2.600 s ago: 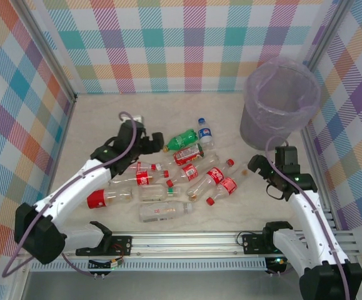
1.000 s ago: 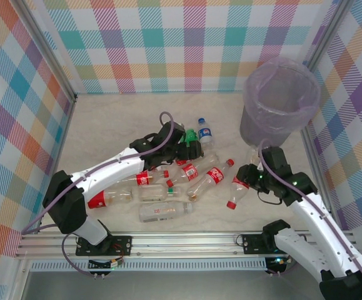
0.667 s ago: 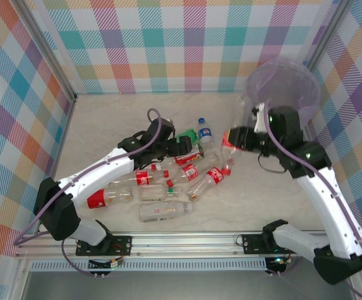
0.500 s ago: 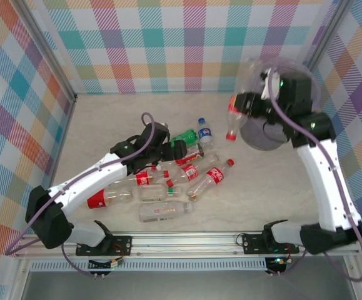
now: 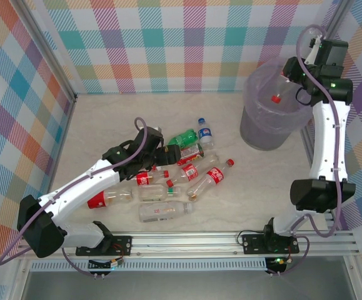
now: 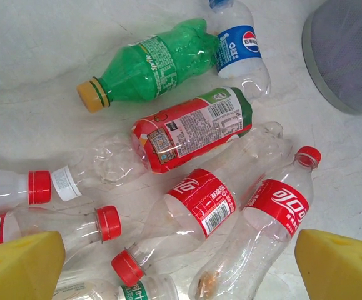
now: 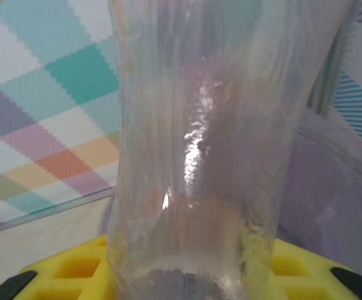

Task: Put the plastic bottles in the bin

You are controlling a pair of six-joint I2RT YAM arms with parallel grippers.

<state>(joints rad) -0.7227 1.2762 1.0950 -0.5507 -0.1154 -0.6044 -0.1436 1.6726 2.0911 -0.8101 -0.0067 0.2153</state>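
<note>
Clear plastic with a red cap: the clear bottle (image 5: 281,87) appears at the upper right of the overhead view. It is clamped between the closed jaws of the right gripper (image 5: 289,75), its cap end pointing away from the gripper. The cap falls within the rim outline of the bin (image 5: 251,128), a round dark-grey bucket lined with a lilac bag (image 5: 299,109), which stands at the right rear of the table (image 5: 105,119). Whether the cap is above the bag or already inside it cannot be told. In the right wrist view the bottle's rippled wall rises from the yellow pads (image 7: 306,269), with the lilac liner behind it at right.

Near the middle of the overhead view the left gripper (image 5: 165,154) hovers over the bottles lying on the table, its jaws spread wide with nothing between them. The left wrist view shows its yellow fingertips (image 6: 18,265) in the two lower corners, well apart. Above them, all on their sides:
- The green bottle (image 6: 162,59), with a yellow-orange cap, lies at upper centre.
- The blue-labelled bottle (image 6: 237,44) lies against its base end, to the right.
- The red-and-green-labelled bottle (image 6: 193,128) lies just below the green one.
- Two red-labelled bottles (image 6: 199,203) lie side by side at lower centre, touching, with caps at opposite ends.

More red-capped bottles enter from the left edge. The bin's grey wall occupies the upper right corner.
</note>
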